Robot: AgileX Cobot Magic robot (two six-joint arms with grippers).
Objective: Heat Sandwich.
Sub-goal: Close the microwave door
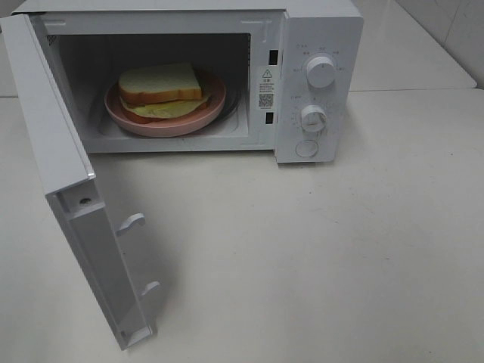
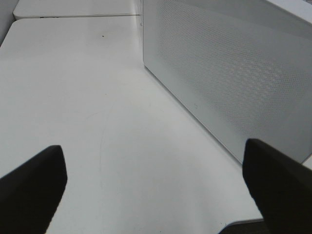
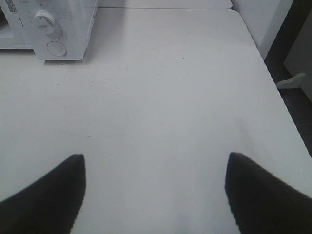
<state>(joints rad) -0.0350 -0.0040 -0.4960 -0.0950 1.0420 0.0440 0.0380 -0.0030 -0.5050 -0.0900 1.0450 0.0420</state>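
The sandwich [image 1: 160,85], white bread with a tan crust over a pale yellow-green filling, lies on a round pink plate [image 1: 215,106] inside the white microwave [image 1: 318,30]. The microwave door [image 1: 72,204] stands wide open toward the front left. Neither arm shows in the exterior high view. My left gripper [image 2: 153,187] is open and empty over the table, beside the perforated outer face of the door [image 2: 234,73]. My right gripper [image 3: 155,187] is open and empty over the table, far from the microwave's control panel [image 3: 53,29].
The microwave has two white knobs [image 1: 321,72] and a round button [image 1: 306,148] on its right panel. The white table [image 1: 318,257] spreads in front. Its right edge [image 3: 280,97] drops to a dark floor. A second table [image 1: 408,53] joins behind.
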